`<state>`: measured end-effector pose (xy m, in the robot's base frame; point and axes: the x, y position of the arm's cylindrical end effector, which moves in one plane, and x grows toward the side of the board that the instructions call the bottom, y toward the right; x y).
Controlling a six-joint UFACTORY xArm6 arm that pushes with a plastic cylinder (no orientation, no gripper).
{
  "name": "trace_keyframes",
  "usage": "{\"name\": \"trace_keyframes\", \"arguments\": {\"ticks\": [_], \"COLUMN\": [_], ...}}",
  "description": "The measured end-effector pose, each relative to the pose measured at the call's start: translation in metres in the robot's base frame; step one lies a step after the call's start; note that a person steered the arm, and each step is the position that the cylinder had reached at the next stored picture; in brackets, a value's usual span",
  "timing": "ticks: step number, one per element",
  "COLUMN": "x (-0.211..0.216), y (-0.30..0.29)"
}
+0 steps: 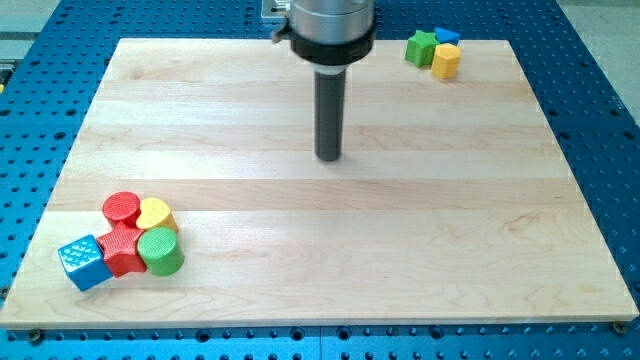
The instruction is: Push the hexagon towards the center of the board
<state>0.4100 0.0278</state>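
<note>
Nearest the view's bottom, at the left, a cluster of five blocks is sitting on the wooden board [330,250]: a blue cube [83,262] at the outer left, a red star-like block [121,249] touching it, a green cylinder [160,250] just beside that, and behind them a red cylinder [121,208] and a yellow heart [155,213], all packed together. Farther up, near the board's middle and slightly toward the top, my tip [328,157] is moving low over bare wood, well apart from every block; the rod is standing upright and is carrying no jaws, so nothing is being spread or pinched. Farthest away, at the view's top right corner of the board, a second small group is lying: a green star [421,47], a blue block [447,35] whose shape cannot be made out, and the yellow hexagon [446,61]. The yellow hexagon is showing a flat six-sided top and faceted sides, touching the green star, close to the board's far edge.
</note>
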Motion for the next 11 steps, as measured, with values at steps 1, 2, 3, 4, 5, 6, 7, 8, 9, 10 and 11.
{"name": "trace_keyframes", "arguments": {"ticks": [1, 2, 3, 4, 5, 6, 7, 8, 9, 10, 11], "x": [-0.022, -0.059, -0.103, -0.131, -0.126, -0.108, -0.114, -0.156, -0.179, -0.175, -0.149], "y": [0.077, 0.151, 0.197, 0.195, 0.159, 0.125, 0.178, 0.212, 0.216, 0.176, 0.086]}}
